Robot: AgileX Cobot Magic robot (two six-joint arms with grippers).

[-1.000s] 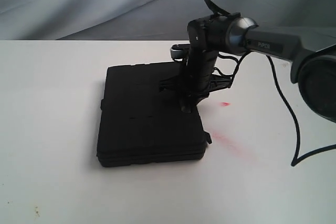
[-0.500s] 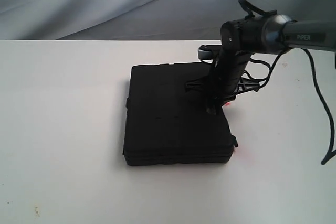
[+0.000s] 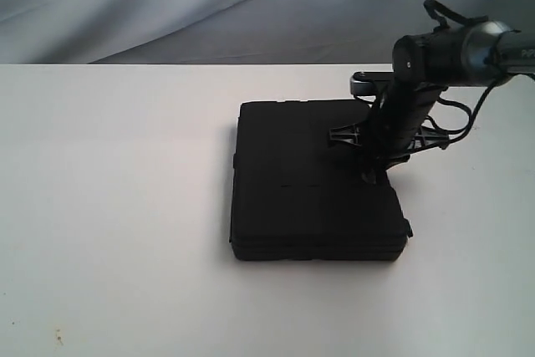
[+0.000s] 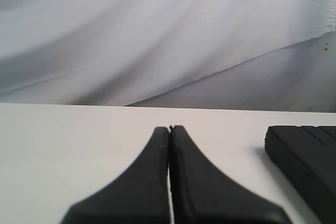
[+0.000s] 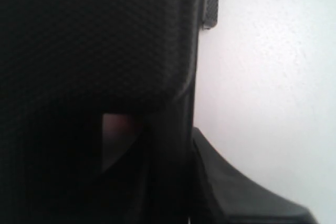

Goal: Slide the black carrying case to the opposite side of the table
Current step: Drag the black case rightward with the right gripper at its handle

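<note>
The black carrying case lies flat on the white table, right of the middle. My right gripper points down at the case's right edge and is shut on that edge. In the right wrist view the case fills most of the picture, with one finger outside its edge over the table; the other finger is lost in the dark. My left gripper hovers shut and empty over the table, with a corner of the case off to one side.
A grey cloth backdrop hangs behind the table's far edge. Black cables loop beside the right arm. Small specks mark the tabletop near the front left.
The case and my right gripper have moved together to the right across the table. The red smears seen earlier beside the case no longer show. The left gripper stays shut.
</note>
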